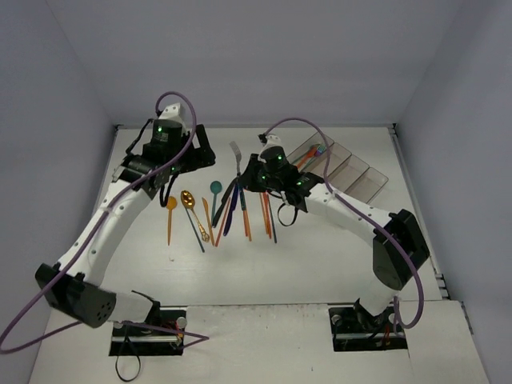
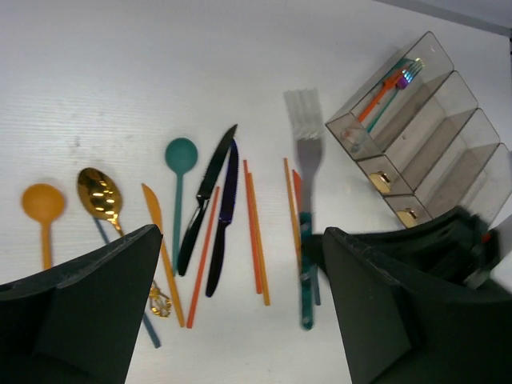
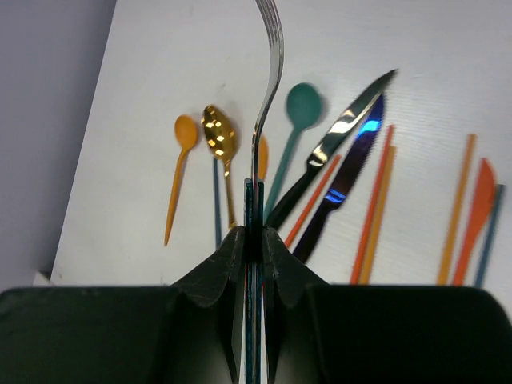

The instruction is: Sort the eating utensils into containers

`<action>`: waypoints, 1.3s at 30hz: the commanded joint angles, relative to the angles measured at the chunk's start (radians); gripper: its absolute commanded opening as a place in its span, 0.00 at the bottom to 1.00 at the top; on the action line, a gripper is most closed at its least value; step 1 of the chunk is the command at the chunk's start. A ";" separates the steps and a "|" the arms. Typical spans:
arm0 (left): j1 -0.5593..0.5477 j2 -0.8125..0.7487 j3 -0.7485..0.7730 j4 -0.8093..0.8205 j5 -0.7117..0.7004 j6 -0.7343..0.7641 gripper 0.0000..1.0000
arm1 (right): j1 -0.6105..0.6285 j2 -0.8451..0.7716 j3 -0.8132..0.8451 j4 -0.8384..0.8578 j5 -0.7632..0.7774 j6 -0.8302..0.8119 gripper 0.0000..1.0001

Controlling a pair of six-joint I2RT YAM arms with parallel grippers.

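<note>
The right end effector in the top view is closed on the teal handle of a fork with a silver-grey head, over the white bench in the middle of the loose cutlery. The left end effector hovers near it, on the left. The row of four clear smoky-grey plastic bins lies at the far right. Only the bin at the left end has something inside, a few orange and teal pieces. So I judge the task is in its early part, with about a dozen pieces waiting

In the left wrist view the left fingers stand wide apart and hold nothing. Beyond them lie an orange plastic spoon, a shiny gold spoon, a teal spoon, a black knife, a dark navy knife and thin orange handles. Some cross each other, which may disturb a clean pick

In the right wrist view the two fingers press the fork handle between them, with the tines pointing away from the camera
</note>
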 commanded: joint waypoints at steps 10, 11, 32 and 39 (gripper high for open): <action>0.029 -0.488 -0.421 0.025 -0.268 0.274 0.93 | -0.333 -0.096 -0.026 0.073 0.282 0.240 0.00; 0.030 -0.521 -0.447 0.024 -0.288 0.289 0.95 | -0.352 -0.084 -0.019 0.074 0.289 0.248 0.00; 0.028 -0.902 -0.739 0.031 -0.369 0.292 0.97 | -0.491 0.324 0.248 0.108 0.316 0.347 0.00; 0.028 -0.852 -0.732 0.033 -0.359 0.293 0.98 | -0.492 0.377 0.237 0.131 0.324 0.398 0.00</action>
